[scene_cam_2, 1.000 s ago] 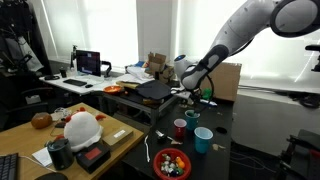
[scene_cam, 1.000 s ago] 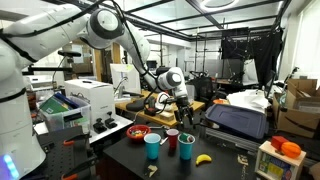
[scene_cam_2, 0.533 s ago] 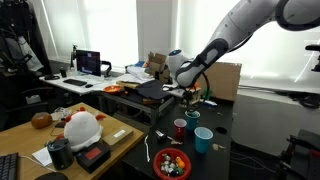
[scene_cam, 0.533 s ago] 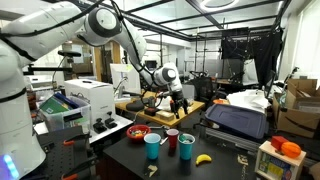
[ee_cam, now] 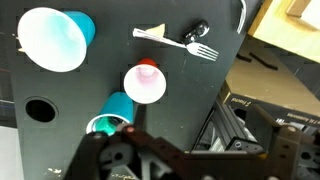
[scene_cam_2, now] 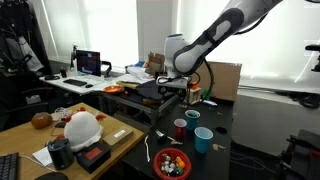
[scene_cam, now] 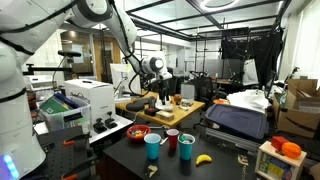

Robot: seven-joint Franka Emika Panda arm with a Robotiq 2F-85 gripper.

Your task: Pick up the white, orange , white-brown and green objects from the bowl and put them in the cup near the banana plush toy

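Note:
The red bowl (scene_cam: pixel 131 131) sits at the table's front with small coloured objects (scene_cam_2: pixel 173 162) in it; its rim (scene_cam_2: pixel 156 166) shows in both exterior views. A red cup (scene_cam: pixel 172 140) stands between two blue cups. The blue cup (scene_cam: pixel 187 147) stands next to the yellow banana plush toy (scene_cam: pixel 203 158). My gripper (scene_cam: pixel 161 98) hangs high above the table, behind the cups, open and empty. From the wrist view the gripper (ee_cam: pixel 200 152) looks down on the red cup (ee_cam: pixel 146 83) and a blue cup (ee_cam: pixel 112 110). Bowl and banana are out of that view.
A second blue cup (scene_cam: pixel 153 146) stands near the bowl. A white fork (ee_cam: pixel 190 45) lies on the black table. A black case (scene_cam: pixel 238 120) sits behind the cups, with a wooden board (scene_cam: pixel 165 105) beside it. A white printer (scene_cam: pixel 85 100) stands beside the table.
The arm has risen and swung back from above the cups, towards the bowl's side of the table. The cups, bowl and banana have stayed put.

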